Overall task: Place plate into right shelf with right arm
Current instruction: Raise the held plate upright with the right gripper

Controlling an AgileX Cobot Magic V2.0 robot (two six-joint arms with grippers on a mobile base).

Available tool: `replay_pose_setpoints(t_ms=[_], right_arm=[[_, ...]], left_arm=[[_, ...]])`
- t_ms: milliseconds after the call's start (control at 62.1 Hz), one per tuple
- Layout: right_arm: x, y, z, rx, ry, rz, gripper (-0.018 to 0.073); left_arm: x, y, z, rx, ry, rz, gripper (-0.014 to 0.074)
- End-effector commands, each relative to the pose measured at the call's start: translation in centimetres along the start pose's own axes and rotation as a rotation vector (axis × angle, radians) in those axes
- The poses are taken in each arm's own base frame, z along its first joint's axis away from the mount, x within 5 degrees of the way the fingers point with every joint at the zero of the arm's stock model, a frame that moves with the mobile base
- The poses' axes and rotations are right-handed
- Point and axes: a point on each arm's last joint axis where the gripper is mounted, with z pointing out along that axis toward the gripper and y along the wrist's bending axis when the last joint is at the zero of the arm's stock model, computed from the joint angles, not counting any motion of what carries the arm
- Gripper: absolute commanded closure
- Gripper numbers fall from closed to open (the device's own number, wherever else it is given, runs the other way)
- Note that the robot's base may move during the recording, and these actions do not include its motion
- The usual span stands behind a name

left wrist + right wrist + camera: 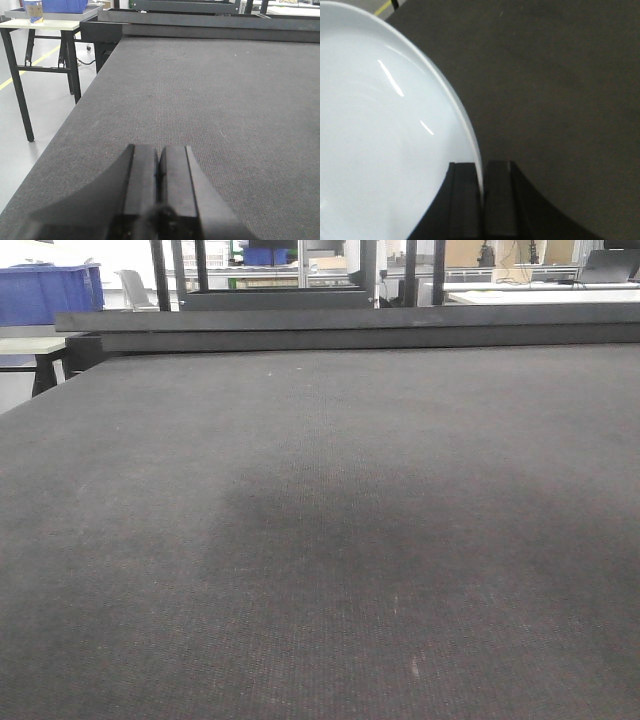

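Our left gripper [159, 152] has its flat black plastic jaws pressed together on nothing, and the dark, finely woven tabletop [210, 90] stretches ahead of it. Our right gripper [481, 172] pinches the thin raised rim of the plate [380, 130]. The plate's smooth, glossy, pale-blue round face spreads to that gripper's left, with matte tabletop to its right.

One plate [380, 125]; one left hand [159, 150]; one right hand [482, 167]; one dark carpeted tabletop [320, 540]
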Motion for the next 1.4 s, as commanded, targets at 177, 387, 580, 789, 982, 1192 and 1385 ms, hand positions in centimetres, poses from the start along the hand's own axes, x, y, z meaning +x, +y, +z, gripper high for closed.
replay_pose_setpoints(t_ms=[177, 387, 580, 789, 982, 1192, 1385], right_arm=[[1.4, -1.1, -8.1, 0.027, -0.382, -0.059, 0.0499], [4.6, -1.7, -12.2, 0.010, -0.541, -0.064, 0.0499], [6.9, -1.9, -14.3, -0.027, -0.708, -0.068, 0.0500], [7.9, -1.9, -13.6, -0.052, -0.775, -0.079, 0.0504], [8.7, -2.1, -12.2, -0.046, -0.724, -0.079, 0.0504], [9.2, -2.2, -11.5, -0.042, -0.699, -0.080, 0.0504], [9.2, -2.2, -11.5, -0.042, -0.699, -0.080, 0.0504]], left_arm=[[-0.5, 0.0, 0.0, -0.003, -0.081, -0.009, 0.0643], [-0.5, 0.0, 0.0, -0.003, -0.081, -0.009, 0.0643], [-0.5, 0.0, 0.0, -0.003, -0.081, -0.009, 0.0643], [-0.5, 0.0, 0.0, -0.003, -0.081, -0.009, 0.0643], [-0.5, 0.0, 0.0, -0.003, -0.081, -0.009, 0.0643], [-0.5, 0.0, 0.0, -0.003, -0.081, -0.009, 0.0643], [-0.5, 0.0, 0.0, -0.003, -0.081, -0.009, 0.0643]])
